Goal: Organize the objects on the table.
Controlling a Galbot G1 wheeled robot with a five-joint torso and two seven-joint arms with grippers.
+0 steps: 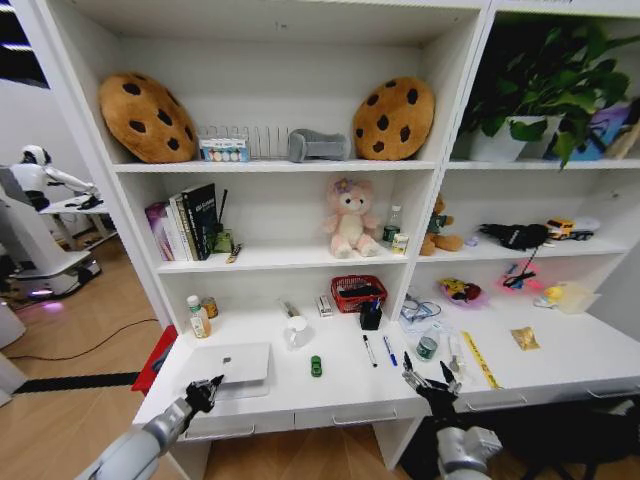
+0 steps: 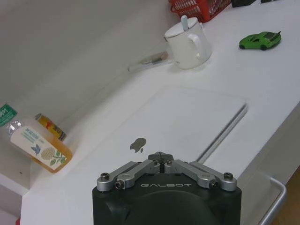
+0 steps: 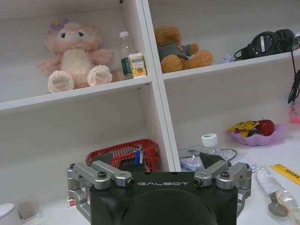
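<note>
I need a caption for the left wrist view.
Left pincer shut above silver laptop, near white mug and green toy car.

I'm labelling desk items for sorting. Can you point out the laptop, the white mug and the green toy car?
laptop (image 2: 183,119): left wrist view, bare middle of the closed lid.
white mug (image 2: 187,47): left wrist view, front of its body.
green toy car (image 2: 260,40): left wrist view, its roof.

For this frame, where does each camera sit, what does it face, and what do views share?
Head view: high, looking down at the table; both arms show, left gripper, right gripper.
Left wrist view: above the silver laptop, fingers shut.
Right wrist view: facing the shelves, fingers apart.
Shared: the red basket and white mug.
</note>
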